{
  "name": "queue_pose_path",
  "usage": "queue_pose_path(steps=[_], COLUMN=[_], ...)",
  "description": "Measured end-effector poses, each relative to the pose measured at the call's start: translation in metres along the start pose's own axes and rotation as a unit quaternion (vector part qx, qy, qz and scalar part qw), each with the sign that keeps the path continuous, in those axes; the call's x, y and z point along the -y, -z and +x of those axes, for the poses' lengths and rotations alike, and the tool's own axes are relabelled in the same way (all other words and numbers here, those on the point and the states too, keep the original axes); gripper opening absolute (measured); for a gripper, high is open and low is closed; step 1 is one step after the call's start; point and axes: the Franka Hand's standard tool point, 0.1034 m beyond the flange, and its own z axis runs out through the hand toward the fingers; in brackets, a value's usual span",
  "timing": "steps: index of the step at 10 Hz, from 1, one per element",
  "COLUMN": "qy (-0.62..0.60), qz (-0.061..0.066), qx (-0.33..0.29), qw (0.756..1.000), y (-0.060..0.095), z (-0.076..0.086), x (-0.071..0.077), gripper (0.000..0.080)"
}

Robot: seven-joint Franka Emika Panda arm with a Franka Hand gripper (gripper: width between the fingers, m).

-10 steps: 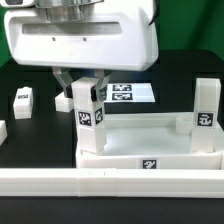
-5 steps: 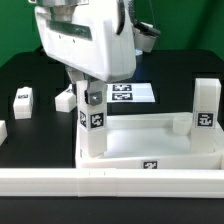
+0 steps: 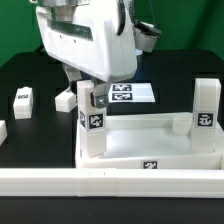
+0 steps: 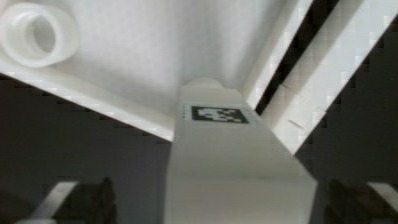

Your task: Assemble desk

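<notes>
The white desk top lies at the front, rim up, against the long rail. One tagged leg stands upright in its corner socket on the exterior view's left. A second leg stands in the corner on the right. My gripper hangs over the top of the left leg, one finger on each side. In the wrist view the leg runs between my fingers with a dark gap on each side, so the gripper is open. An empty round socket shows on the desk top.
Two loose white legs lie on the black table on the exterior view's left, and another white part shows at the edge. The marker board lies behind the desk top. The long low rail runs along the front.
The gripper has turned with the left leg since a second ago and now shows its narrow side. The desk top stays nearly in place.
</notes>
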Motion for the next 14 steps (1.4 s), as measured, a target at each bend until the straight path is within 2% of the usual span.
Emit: queue_pose_path(steps=[1, 5, 7, 8, 9, 10, 11, 12, 14], qy=[0.062, 0.204, 0.287, 0.340, 0.406, 0.453, 0.485, 0.534, 0.587], qz=[0.000, 0.000, -0.001, -0.011, -0.025, -0.031, -0.035, -0.038, -0.040], qx=[0.000, 0.000, -0.001, -0.012, -0.025, -0.032, -0.032, -0.030, -0.026], qw=[0.998, 0.979, 0.958, 0.940, 0.913, 0.891, 0.873, 0.844, 0.808], y=[-0.0001, -0.0007, -0.0007, -0.0008, -0.0006, 0.0002, 0.0003, 0.0002, -0.0026], z=[-0.0001, -0.0011, -0.0007, 0.0003, 0.0005, 0.0011, 0.0011, 0.0012, 0.0018], x=[0.0001, 0.0007, 0.0008, 0.0022, 0.0047, 0.0072, 0.0073, 0.0071, 0.0050], gripper=[0.0638, 0.0649, 0.0649, 0.0649, 0.0649, 0.0649, 0.0649, 0.0649, 0.0649])
